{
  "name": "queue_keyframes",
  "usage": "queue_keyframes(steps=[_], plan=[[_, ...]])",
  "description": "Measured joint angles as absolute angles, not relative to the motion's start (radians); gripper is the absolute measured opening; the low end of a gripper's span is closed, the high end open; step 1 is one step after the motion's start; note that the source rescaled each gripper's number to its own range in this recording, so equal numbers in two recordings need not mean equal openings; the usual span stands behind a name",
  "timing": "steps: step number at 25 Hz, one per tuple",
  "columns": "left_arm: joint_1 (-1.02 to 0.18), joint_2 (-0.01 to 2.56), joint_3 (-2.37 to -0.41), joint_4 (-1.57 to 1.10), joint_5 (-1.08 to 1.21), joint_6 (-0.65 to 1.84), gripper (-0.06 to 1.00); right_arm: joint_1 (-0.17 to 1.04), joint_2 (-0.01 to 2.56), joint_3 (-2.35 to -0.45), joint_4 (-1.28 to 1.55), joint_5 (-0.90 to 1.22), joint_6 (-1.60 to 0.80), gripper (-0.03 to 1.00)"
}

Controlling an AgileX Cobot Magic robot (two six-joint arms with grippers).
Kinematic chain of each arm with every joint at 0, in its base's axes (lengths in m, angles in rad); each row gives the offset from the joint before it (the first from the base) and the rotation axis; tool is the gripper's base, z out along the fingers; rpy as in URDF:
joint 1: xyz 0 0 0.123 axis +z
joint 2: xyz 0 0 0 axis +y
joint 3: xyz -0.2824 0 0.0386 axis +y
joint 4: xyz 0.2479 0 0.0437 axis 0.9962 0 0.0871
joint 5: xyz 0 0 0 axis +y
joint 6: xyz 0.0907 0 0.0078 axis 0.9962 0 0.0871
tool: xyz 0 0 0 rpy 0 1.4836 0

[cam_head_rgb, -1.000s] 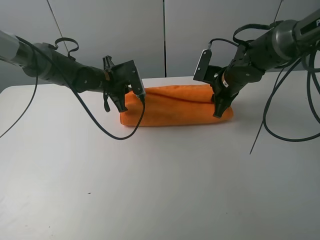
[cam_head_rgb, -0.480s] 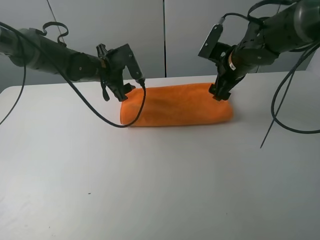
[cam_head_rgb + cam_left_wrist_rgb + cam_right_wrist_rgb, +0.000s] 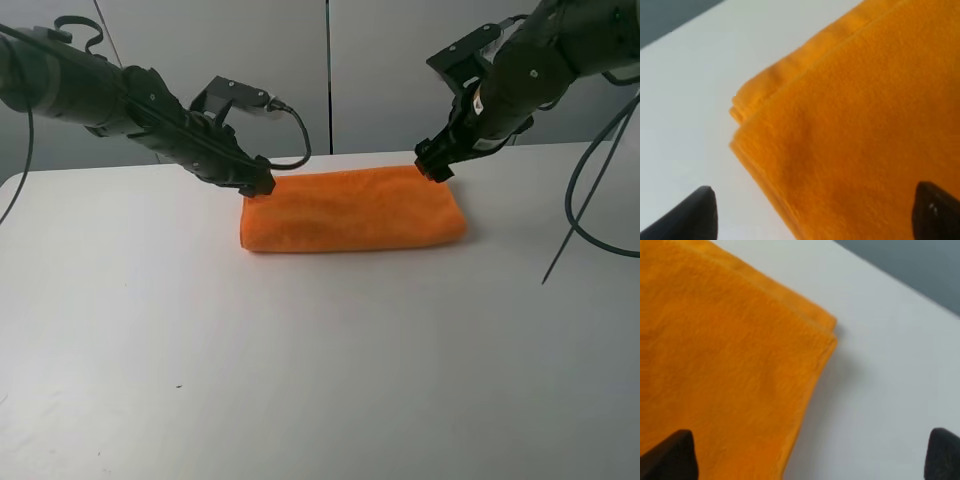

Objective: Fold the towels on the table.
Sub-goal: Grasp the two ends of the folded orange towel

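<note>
Folded towel (image 3: 352, 208) on wide white table (image 3: 300, 380), left hand (image 3: 262, 185) and right hand (image 3: 432, 168) both spread apart at its far corners

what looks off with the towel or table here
Nothing stands out. The orange towel lies folded flat on the white table, its layers only slightly offset at the corners. The left gripper and right gripper are open at its far corners, holding nothing.

Prob. a robotics lab: bare white table (image 3: 300, 380), grey panel wall (image 3: 400, 70), loose black cables (image 3: 568, 205)
</note>
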State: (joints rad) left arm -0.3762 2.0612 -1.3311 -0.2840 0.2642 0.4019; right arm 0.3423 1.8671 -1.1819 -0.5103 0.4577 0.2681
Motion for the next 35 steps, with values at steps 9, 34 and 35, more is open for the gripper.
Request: queue_keyframes(steps=[9, 34, 35], plan=[[-0.302, 2.078, -1.460, -0.174, 0.497, -0.030, 0.99, 0.236, 1.876, -1.345, 0.131, 0.674, -0.161, 0.98], [-0.301, 2.316, -1.639, -0.185, 0.656, -0.076, 0.99, 0.107, 2.107, -1.421, 0.456, 0.760, -0.250, 0.98], [-0.303, 2.317, -1.641, -0.185, 0.659, -0.076, 0.99, 0.101, 2.110, -1.421, 0.462, 0.760, -0.257, 0.98]])
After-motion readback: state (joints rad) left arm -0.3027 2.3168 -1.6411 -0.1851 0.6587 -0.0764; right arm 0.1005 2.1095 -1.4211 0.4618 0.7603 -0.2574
